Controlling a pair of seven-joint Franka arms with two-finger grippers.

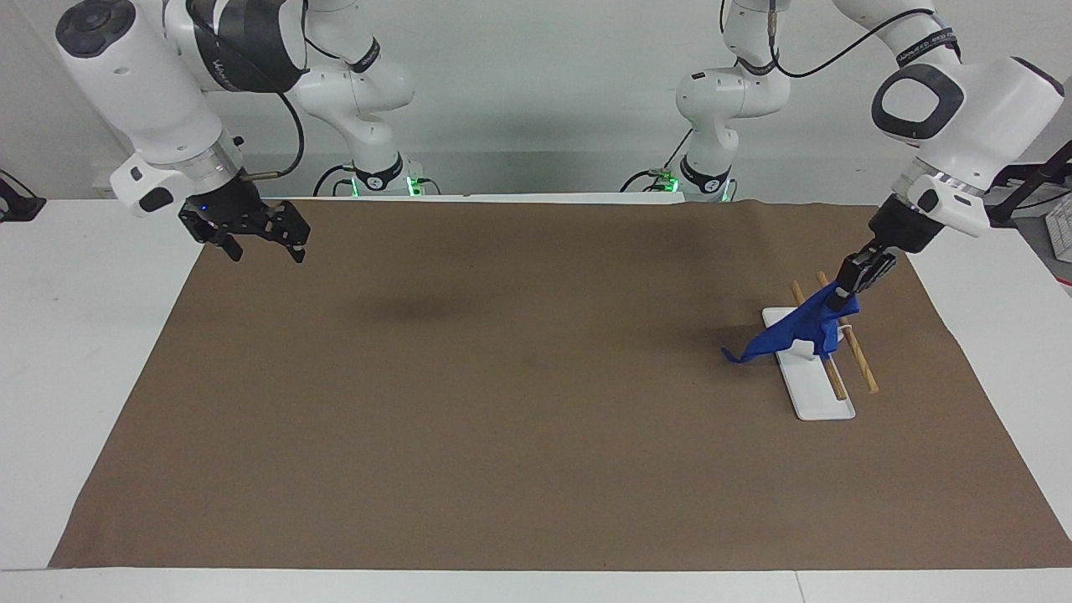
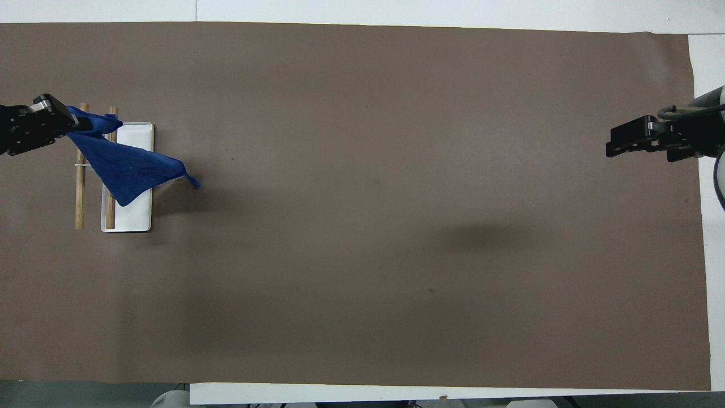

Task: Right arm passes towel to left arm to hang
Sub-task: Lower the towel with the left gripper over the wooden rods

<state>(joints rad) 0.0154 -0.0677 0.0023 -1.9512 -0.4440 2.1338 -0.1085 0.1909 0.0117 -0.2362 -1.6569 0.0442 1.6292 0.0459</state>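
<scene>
One towel (image 1: pixel 796 332), royal blue, hangs from the left claw (image 1: pixel 847 286), which is clamped on its upper corner over the rack (image 1: pixel 816 394) at the left arm's end of the counter (image 1: pixel 75 335). The cloth drapes down across the rack's two wooden rails (image 1: pixel 863 364), which lie side by side above one white base plate; its lower corner trails off toward the middle of the brown mat (image 1: pixel 502 402). The right claw (image 1: pixel 264 247) hangs with its fingers spread and nothing between them, over the mat's edge at the right arm's end of the counter, well apart from the towel. Two arms, two claws, one towel, one rack, one mat.
</scene>
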